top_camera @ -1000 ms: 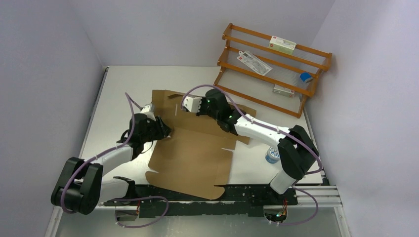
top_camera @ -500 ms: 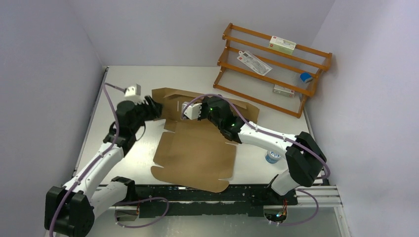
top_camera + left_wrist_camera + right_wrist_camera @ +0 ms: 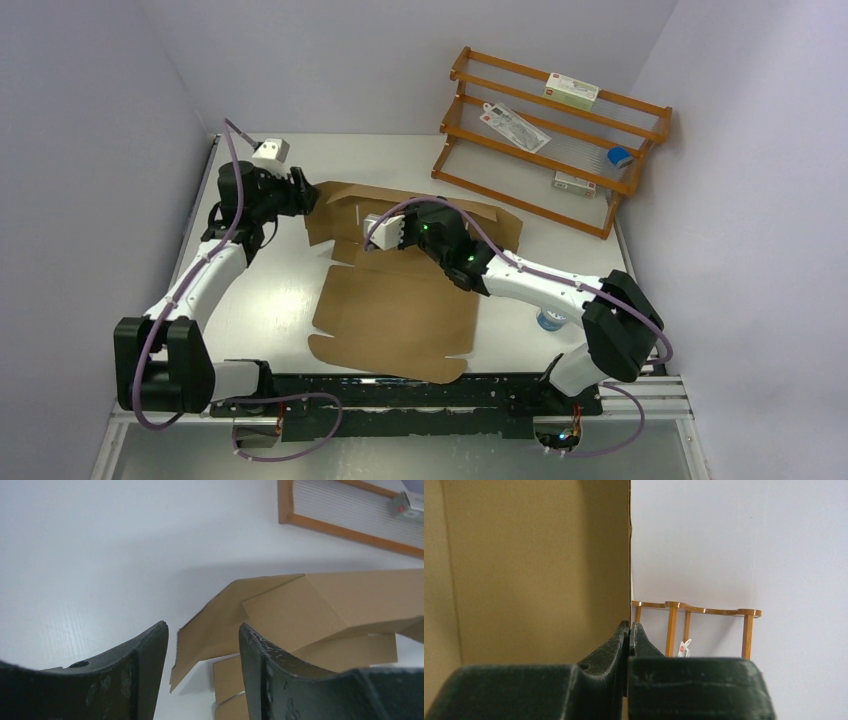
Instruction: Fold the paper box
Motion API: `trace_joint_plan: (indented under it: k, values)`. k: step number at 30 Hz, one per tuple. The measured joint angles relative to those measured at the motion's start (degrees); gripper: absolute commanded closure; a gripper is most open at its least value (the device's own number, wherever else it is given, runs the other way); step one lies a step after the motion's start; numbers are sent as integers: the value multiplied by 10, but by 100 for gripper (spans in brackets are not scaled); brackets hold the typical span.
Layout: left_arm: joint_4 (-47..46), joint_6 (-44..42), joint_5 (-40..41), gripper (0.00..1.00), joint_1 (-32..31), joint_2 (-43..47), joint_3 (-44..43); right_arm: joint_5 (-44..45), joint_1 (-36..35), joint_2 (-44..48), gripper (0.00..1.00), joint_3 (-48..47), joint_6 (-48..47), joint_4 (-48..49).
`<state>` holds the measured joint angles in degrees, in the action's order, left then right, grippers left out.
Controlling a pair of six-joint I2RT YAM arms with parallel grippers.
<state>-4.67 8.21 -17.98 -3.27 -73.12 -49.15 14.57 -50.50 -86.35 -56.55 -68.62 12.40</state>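
Left fingers (image 3: 135,675) (spread) shifted up white table (image 3: 280,310); right fingers (image 3: 604,665) pinch paper box (image 3: 400,310)

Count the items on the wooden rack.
4: white carton on the top tier, flat packet on the middle tier, blue item at the right end, small carton on the bottom tier. Rails could hide more.

The right hand (image 3: 629,630) pinches the paper box (image 3: 534,565) edge, rack (image 3: 694,611) behind.
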Motion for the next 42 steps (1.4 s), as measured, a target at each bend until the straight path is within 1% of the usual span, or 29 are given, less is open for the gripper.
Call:
trace_joint_plan:
  k: [2,6,11,20,22,27,36,42]
  values:
    - [2,-15,-31,42,4,-4,0,0,-1,0,100,0,0,-1]
    - [0,-37,-69,49,11,-4,0,3,-2,0,100,0,-1,-1]
    - [2,-54,-84,57,14,-9,0,5,-2,0,100,6,0,0]
    - [7,-59,-98,83,14,-32,0,5,-2,0,100,9,-3,2]
    - [7,-57,-102,87,14,-30,1,5,-2,0,100,9,-5,2]
    - [19,-54,-104,91,7,14,23,11,-8,0,100,9,-10,2]
    - [49,-24,-93,92,-8,127,97,41,-24,1,100,17,-17,15]
    - [74,7,-85,93,-23,151,111,75,-41,-1,100,30,-26,28]
